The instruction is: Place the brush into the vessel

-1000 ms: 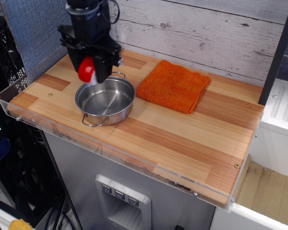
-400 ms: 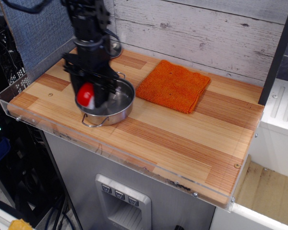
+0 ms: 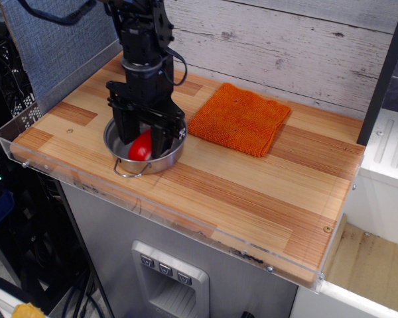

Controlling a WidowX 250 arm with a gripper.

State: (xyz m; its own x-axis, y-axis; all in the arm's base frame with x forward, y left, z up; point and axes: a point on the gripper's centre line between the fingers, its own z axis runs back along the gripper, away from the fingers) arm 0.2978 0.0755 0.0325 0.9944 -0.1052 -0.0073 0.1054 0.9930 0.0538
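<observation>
Where it hovered before, hand (image 3: 143,142) lowered into vessel (image 3: 167,158), letting go of brush (image 3: 140,147)

Robot test bench staged as a kitchen: striped wooden counter (image 3: 252,185) edged with clear plastic guard (image 3: 152,212), whitewashed plank backdrop (image 3: 285,46), steel pot (image 3: 160,159), orange cloth (image 3: 240,118), cables and equipment racks (image 3: 13,86) alongside.

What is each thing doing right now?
brush: down inside the pot, between the gripper fingers
pot: upright on the table, with the brush in it
gripper: lowered into the pot, opening to release the brush
orange cloth: folded, lying flat beside the pot
</observation>
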